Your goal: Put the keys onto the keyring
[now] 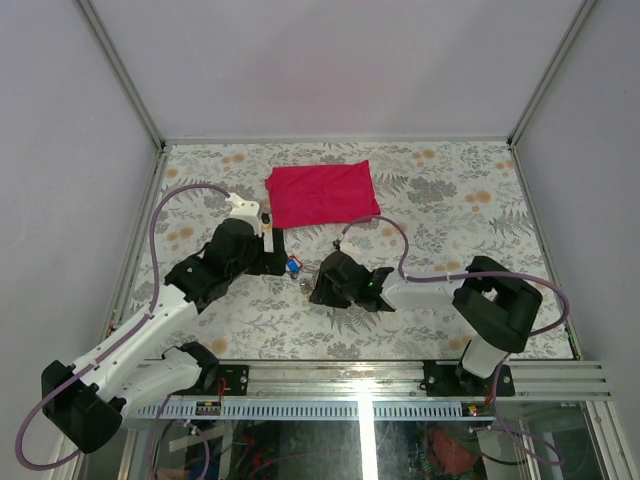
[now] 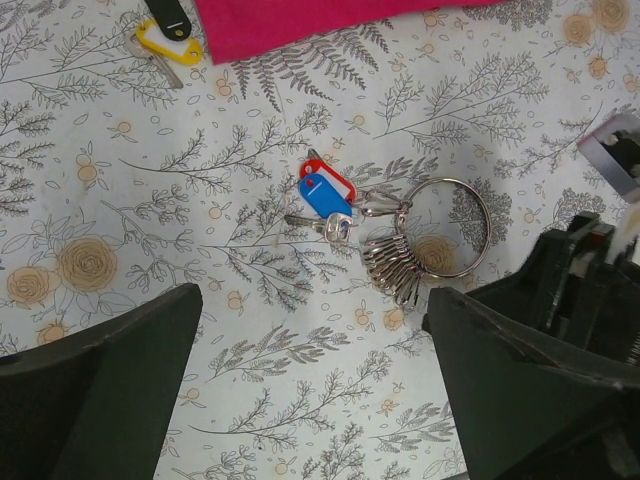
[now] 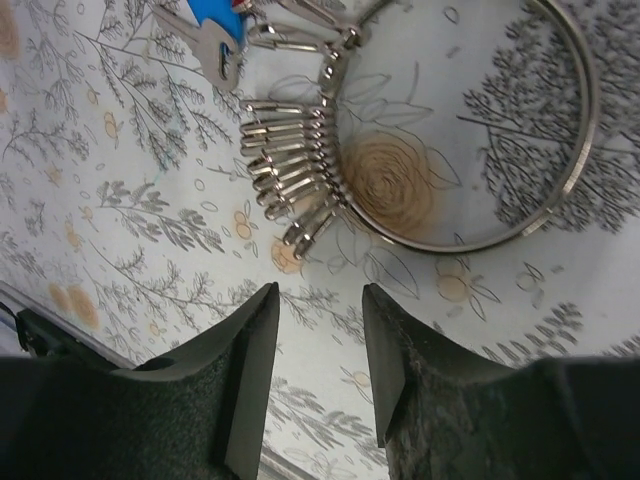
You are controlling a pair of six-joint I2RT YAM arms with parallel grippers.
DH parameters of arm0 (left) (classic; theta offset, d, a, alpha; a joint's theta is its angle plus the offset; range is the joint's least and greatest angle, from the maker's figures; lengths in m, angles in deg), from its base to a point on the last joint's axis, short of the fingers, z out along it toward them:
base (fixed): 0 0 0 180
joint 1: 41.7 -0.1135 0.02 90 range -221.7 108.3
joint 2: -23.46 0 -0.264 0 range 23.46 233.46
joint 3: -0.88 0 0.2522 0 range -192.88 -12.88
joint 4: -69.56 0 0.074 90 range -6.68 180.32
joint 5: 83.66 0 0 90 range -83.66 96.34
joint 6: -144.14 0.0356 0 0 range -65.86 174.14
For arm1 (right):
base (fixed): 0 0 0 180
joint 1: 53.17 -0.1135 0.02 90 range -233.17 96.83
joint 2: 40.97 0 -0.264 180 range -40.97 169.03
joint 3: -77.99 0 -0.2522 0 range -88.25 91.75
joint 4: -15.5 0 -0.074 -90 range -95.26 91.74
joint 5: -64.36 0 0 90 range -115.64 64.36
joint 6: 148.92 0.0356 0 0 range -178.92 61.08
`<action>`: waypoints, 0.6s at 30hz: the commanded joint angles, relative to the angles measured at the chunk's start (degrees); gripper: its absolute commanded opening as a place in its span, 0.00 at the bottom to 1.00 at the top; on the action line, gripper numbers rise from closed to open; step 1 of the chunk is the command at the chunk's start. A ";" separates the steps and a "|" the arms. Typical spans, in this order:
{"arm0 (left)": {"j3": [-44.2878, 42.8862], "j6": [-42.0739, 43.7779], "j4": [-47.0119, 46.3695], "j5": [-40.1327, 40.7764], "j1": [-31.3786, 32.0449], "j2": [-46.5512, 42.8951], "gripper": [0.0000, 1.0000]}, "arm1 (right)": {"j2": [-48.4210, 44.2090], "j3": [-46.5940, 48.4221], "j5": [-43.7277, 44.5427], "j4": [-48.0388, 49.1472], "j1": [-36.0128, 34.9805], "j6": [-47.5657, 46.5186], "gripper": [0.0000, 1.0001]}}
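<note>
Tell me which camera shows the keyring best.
Left wrist: the whole keyring shows, clips included. Right wrist shows it closer but cut off at the top; the top view gives only a tiny glint.

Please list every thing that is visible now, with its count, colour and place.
cloth: one, red, far middle of table
keyring: one, silver, centre
clips: a row, silver, on the keyring
blue-tagged key: one, left of the clips, over a red tag
yellow-tagged key: one, near the cloth's edge
black tag: one, beside it
table: one, floral
left jaws: black, wide apart, empty
right jaws: black, apart, empty, by the clips
</note>
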 commanded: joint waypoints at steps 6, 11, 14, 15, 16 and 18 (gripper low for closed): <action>0.52 2.09 -0.36 -0.30 -0.07 -1.81 1.00 | 6.70 8.26 4.83 -2.88 -1.22 3.69 0.35; 0.62 2.17 -0.47 -0.57 -0.06 -2.43 1.00 | 7.83 9.21 4.93 -4.18 -1.29 4.19 0.34; 0.64 2.26 -0.56 -0.83 -0.06 -2.62 1.00 | 8.35 9.81 4.78 -4.70 -1.37 4.41 0.32; 0.60 2.26 -0.54 -0.80 -0.07 -2.75 1.00 | 8.49 9.97 4.96 -4.95 -1.46 4.46 0.31; 0.59 2.26 -0.58 -0.88 -0.03 -2.87 1.00 | 8.48 10.03 5.09 -5.28 -1.55 4.52 0.30; 0.64 2.26 -0.57 -1.02 -0.07 -3.01 1.00 | 8.51 10.03 5.22 -5.48 -1.58 4.64 0.28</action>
